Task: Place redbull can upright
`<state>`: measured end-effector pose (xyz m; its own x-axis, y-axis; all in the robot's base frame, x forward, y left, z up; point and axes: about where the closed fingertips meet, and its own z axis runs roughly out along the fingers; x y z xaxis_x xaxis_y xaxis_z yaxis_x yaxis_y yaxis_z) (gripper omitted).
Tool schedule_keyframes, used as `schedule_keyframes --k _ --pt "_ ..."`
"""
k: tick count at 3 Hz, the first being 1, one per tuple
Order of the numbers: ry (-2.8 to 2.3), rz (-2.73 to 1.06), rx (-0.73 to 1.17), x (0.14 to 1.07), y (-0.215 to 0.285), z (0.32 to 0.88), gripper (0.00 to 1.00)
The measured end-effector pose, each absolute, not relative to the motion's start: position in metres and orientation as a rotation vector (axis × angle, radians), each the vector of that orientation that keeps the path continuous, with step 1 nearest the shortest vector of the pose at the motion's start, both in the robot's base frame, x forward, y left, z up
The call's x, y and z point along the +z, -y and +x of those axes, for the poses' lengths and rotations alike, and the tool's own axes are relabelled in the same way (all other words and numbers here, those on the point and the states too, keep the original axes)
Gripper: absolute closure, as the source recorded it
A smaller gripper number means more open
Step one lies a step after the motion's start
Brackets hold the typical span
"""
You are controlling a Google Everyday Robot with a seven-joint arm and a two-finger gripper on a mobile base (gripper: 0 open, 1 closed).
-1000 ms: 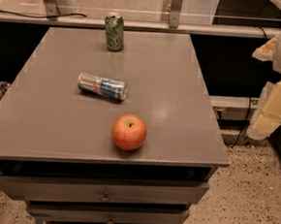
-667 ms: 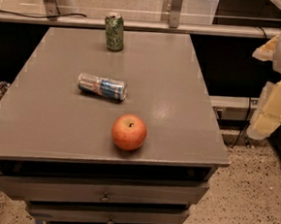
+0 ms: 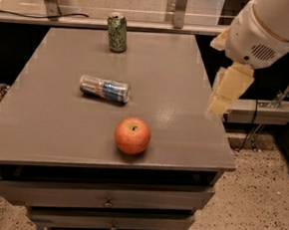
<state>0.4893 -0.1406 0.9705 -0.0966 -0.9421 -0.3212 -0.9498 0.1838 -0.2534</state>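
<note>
A grey desk (image 3: 49, 124) fills most of the view, with drawers (image 3: 108, 202) under its front edge; three things rest on its top, all apart from one another.

Nearest the left edge, though still well in from it, lies the redbull can (image 3: 104, 89); it is on its side, not upright, about halfway between the far edge and the front edge; its long axis runs roughly along the front edge, with blue and silver panels and red markings showing; nothing touches it.

Just to the right of that, and much further back, a green patterned can (image 3: 117, 32) stands upright close to the far edge, its silver top facing up.

Further right again sits a red apple (image 3: 132, 135), stem up, near the front edge and about midway along it; it is nearer the front than the redbull can and not in contact with it.

At the right edge of the desk, about halfway along it, hangs the end effector (image 3: 216, 107), cream-coloured and pointing down and slightly inward, below a large white arm housing (image 3: 268, 32); it is raised above the desk surface and holds nothing; whether it is apart or together I cannot tell; it is well apart from the redbull can, with bare desk top between them.
</note>
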Motion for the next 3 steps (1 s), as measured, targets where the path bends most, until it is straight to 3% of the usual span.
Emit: schedule_keyframes --k 2,3 --pt "-1.947 -1.815 0.224 0.976 0.026 0.531 0.00" --pt "-1.947 -1.815 0.224 0.976 0.026 0.530 0.00"
